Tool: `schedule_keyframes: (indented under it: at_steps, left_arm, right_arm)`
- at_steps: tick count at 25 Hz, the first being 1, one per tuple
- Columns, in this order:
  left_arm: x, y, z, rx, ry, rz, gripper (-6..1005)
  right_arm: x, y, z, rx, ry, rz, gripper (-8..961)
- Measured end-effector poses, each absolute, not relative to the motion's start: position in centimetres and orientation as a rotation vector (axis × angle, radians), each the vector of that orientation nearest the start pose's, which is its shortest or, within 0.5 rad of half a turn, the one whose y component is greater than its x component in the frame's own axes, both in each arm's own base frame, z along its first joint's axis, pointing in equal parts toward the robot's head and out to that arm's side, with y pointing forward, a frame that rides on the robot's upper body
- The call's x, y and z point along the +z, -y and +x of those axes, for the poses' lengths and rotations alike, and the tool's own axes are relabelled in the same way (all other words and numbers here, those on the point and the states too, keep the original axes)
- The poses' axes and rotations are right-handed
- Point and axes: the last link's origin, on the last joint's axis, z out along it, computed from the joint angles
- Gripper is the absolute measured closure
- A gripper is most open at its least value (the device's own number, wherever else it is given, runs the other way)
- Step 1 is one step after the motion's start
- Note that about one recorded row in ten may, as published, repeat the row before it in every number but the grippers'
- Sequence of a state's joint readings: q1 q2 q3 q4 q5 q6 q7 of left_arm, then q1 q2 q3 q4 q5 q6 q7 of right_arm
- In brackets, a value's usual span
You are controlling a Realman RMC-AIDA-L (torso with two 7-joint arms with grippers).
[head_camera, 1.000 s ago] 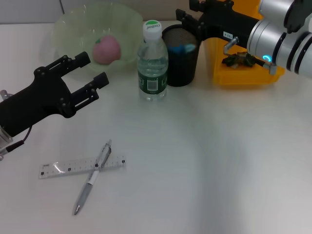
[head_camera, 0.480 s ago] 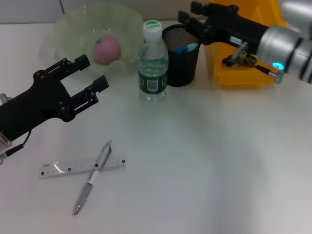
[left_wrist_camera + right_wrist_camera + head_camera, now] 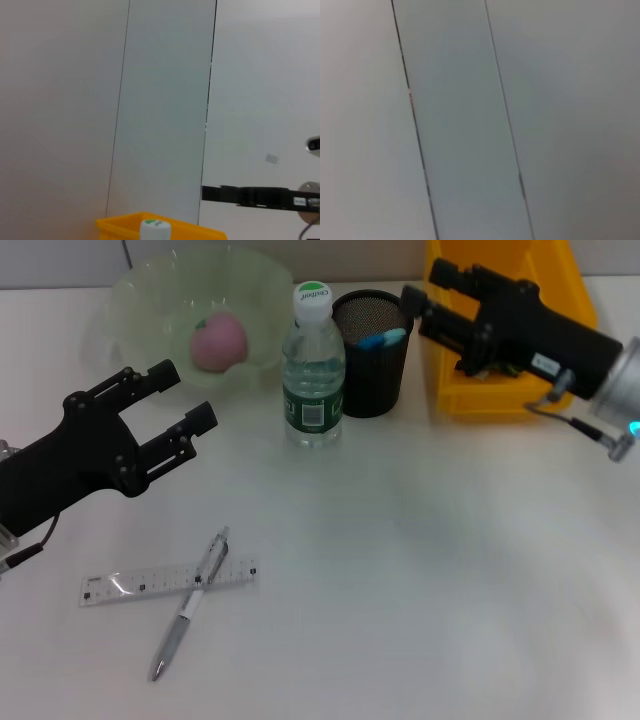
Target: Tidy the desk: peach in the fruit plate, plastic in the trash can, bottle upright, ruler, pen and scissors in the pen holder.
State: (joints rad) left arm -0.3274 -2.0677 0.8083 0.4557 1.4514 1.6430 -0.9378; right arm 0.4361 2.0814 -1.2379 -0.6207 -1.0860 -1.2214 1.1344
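Pale green and translucent, the fruit plate [image 3: 150,295] stood at the far left of the desk [image 3: 400,570] and held the peach [image 3: 219,342], resting on its bottom near the middle. Black mesh pen holder [image 3: 371,352]: upright just right of the bottle [image 3: 313,365], with the light blue scissors [image 3: 381,338] inside, only the handle tops showing above the rim. Bottle: upright, white cap on, between plate and pen holder. Yellow trash can [image 3: 500,400]: far right, beside the pen holder; its contents were mostly hidden behind the right gripper [image 3: 433,302], and a small dark tangle near that arm could not be made out. Ruler [image 3: 168,581]: flat on the near left desk, the pen [image 3: 190,603] lying across it, tip toward the near edge. Left gripper [image 3: 178,398]: held over the desk just in front of the plate, fingers spread, holding nothing. Right gripper: above the near-left corner of the trash can, close to the pen holder's rim, fingers apart, nothing between them. The left wrist view caught only a wall, the bin's yellow rim [image 3: 125,225], the bottle cap [image 3: 155,229] and the far arm cut off at the edge; the right wrist view showed only bare wall panels.
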Motion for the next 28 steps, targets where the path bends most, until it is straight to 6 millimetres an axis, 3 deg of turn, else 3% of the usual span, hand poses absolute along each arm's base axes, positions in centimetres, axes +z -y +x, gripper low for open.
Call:
schedule_keyframes:
  at_steps: [7, 16, 17, 28]
  left_arm:
    - [1.6, -28.4, -28.6, -1.072, 0.450, -2.408, 332]
    - [2.5, -29.1, -28.4, -0.848, 0.562, -2.595, 332]
    - [2.7, -29.2, -28.0, -0.742, 0.583, -2.690, 332]
    - [3.1, -29.6, -26.0, -0.457, 0.606, -2.923, 331]
  right_arm:
    - [-0.7, -32.7, 23.9, 1.148, -0.495, -2.327, 366]
    - [-1.2, -31.1, 26.1, 1.133, -0.602, -2.307, 185]
    - [-1.3, -30.8, 26.2, 1.137, -0.603, -2.309, 185]
    - [-2.2, -27.9, 25.9, 1.151, -0.358, -2.480, 185]
